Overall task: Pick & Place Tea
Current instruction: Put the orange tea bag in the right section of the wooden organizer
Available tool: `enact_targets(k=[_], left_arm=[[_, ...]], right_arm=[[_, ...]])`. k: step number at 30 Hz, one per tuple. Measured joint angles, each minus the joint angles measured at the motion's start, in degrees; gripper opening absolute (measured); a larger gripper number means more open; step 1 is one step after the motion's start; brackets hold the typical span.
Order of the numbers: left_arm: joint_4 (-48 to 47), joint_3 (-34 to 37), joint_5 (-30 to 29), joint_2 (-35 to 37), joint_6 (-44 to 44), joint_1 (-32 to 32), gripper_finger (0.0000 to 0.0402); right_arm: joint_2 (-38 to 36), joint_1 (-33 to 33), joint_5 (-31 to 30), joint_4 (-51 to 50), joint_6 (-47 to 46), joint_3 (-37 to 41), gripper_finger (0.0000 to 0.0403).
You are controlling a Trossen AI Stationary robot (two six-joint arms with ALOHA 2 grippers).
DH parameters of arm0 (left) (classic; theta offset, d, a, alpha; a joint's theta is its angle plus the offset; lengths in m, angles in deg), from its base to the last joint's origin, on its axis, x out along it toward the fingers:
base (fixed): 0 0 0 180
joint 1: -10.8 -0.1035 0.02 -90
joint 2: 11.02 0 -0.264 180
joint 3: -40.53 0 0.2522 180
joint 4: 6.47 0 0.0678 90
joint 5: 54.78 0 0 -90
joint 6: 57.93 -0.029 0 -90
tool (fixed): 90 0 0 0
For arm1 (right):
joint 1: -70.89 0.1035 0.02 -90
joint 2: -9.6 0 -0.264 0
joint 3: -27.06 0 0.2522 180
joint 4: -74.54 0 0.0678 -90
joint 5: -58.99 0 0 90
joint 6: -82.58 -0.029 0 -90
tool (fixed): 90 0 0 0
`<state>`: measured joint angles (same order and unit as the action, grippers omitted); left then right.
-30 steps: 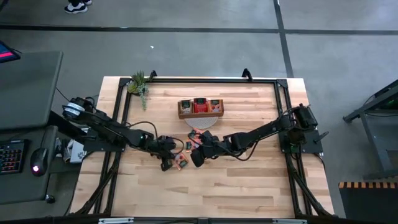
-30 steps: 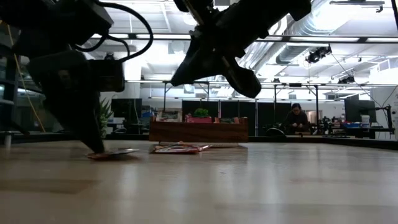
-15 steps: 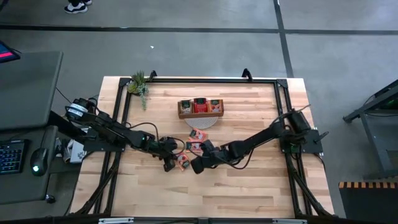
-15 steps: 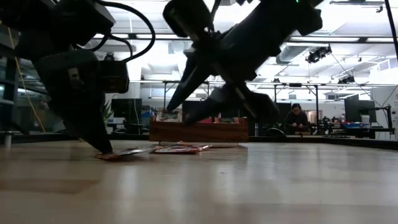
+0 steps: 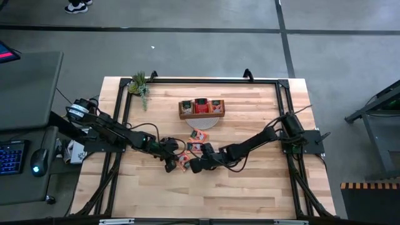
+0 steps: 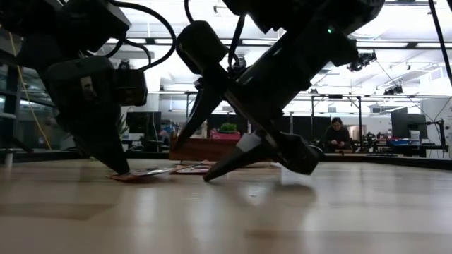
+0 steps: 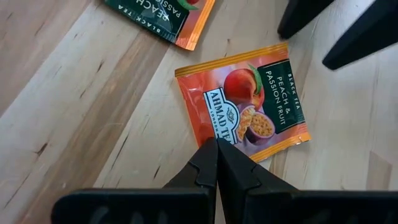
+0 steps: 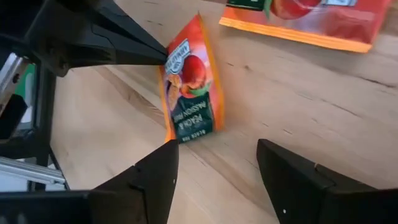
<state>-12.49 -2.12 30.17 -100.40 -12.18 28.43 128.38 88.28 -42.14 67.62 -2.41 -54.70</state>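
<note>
An orange tea sachet (image 7: 249, 99) (image 5: 183, 161) lies on the wooden table near its middle, between my two grippers. My left gripper (image 7: 216, 144) is shut, its tips down on the sachet's edge nearest that arm. My right gripper (image 8: 214, 158) stands open just to the sachet's right, low over the table, with the sachet (image 8: 189, 93) ahead of its fingers; it touches nothing that I can see. Two more tea sachets (image 5: 199, 134) (image 5: 194, 148) lie flat a little farther back. My left gripper presses its shut fingertips down on the sachet's edge (image 7: 211, 134), about midway along the side by the printed label. The fingers slant down from the table's left. The sachet lies on the table under them.
A brown wooden tray (image 5: 201, 108) with sachets in its compartments stands at the far middle, with a pale round disc (image 5: 203, 122) just in front of it. A small plant (image 5: 139, 84) sits at the far left corner. A black frame rail (image 5: 200, 80) borders the table.
My right gripper has come down toward the table and moved left toward the pressed sachet, rolling its wrist, and it has opened partway. My left gripper has stayed on the sachet, which has slid slightly to the right.
</note>
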Motion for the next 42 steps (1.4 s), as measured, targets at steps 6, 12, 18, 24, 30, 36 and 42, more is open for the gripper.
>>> enact_targets(k=[6,12,18,24,30,36,42], left_arm=[[1.59,0.05,-0.12,-0.04,0.00,0.00,0.0000],[2.59,0.03,-0.25,-0.04,0.06,-0.01,0.0000],[2.65,0.03,-0.45,-0.02,0.86,-0.02,0.0000],[2.67,0.03,-0.47,-0.02,0.92,-0.02,0.0000],[2.69,0.01,-0.49,-0.02,0.92,-0.02,0.0000],[2.81,-0.01,-0.51,0.00,0.87,-0.04,0.0000],[2.86,-0.01,-0.57,0.00,0.85,-0.04,0.0000]], right_arm=[[0.77,-1.39,0.54,2.22,-0.44,-0.04,0.0216],[0.89,-3.72,-0.27,2.46,0.40,-0.04,0.0216],[0.94,-5.05,0.46,3.42,1.70,-0.04,0.0196],[0.96,-4.08,2.64,3.51,2.97,0.00,0.0161],[0.96,-1.90,1.61,3.18,1.37,0.00,0.0152],[0.96,-2.05,-0.18,2.53,0.94,0.00,0.0153],[0.99,-2.42,-0.20,3.23,1.00,0.00,0.0153]])
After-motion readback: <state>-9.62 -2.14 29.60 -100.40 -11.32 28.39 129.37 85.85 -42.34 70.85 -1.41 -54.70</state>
